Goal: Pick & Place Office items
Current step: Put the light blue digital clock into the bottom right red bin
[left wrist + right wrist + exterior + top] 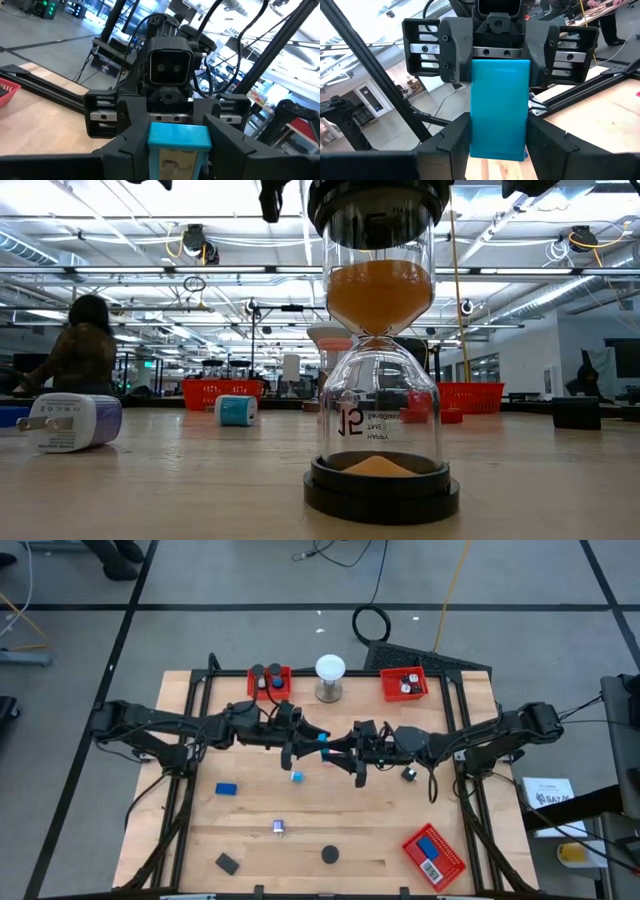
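Low view is all you get of the nearest item: an hourglass (380, 380) with orange sand, which from above reads only as a black disc. Also near: a black block (227, 863) to the left and a red tray (455, 862) holding a blue item at the near right. Mid-table you have a white plug adapter (70, 423), a blue block (226, 788), a small teal roll (236, 410) and a black clip (409, 774). Above table centre both arms reach in level and meet tip to tip: left gripper (316, 739) and right gripper (336, 746) are both closed on the same teal block (500, 107), off the surface. Only the wrist views confirm the double grip; overhead it's a teal speck. At the far edge, two red trays (284, 672) (388, 686) with items flank a white globe (330, 668). Bare wood tabletop (380, 810). Beyond it, an open workshop, with a person (85, 345) seated far left.
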`<act>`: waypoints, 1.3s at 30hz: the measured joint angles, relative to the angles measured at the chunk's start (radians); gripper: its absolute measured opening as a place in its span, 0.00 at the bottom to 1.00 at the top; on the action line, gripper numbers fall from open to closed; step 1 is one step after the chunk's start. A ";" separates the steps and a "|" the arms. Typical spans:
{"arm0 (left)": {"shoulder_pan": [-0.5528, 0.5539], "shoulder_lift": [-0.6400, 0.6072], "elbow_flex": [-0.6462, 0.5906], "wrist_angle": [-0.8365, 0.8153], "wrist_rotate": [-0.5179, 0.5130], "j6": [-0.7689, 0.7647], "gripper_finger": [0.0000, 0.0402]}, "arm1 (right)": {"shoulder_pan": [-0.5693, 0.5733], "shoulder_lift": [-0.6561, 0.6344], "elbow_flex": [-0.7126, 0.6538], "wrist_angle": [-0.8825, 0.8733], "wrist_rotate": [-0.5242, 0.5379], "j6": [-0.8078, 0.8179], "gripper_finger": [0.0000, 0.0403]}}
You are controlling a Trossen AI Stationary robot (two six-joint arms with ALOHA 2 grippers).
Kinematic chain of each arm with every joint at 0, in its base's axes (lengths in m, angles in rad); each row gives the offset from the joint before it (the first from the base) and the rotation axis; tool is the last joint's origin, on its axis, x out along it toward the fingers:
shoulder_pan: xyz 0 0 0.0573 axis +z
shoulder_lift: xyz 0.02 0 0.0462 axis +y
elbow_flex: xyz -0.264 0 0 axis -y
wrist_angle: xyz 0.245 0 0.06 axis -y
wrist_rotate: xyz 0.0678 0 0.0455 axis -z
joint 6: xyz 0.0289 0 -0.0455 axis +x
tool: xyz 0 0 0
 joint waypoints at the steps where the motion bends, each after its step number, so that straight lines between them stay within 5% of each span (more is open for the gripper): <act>1: 0.000 0.000 0.000 0.002 0.003 0.001 0.39 | 0.000 0.000 0.000 0.000 0.000 0.000 0.39; 11: 0.022 -0.010 0.000 0.020 0.011 -0.012 0.39 | 0.000 -0.004 0.000 0.002 0.029 -0.015 0.48; 22: 0.042 -0.048 0.000 -0.160 0.008 -0.021 0.39 | 0.000 -0.327 0.000 -0.623 0.100 -0.018 0.66; 28: -0.033 0.008 -0.002 -0.408 -0.092 -0.022 0.39 | 0.000 -0.499 0.000 -0.898 0.184 -0.038 0.49; 39: -0.143 0.270 0.097 -0.428 -0.257 -0.157 0.39 | 0.000 -0.570 0.000 -1.042 0.184 -0.151 0.06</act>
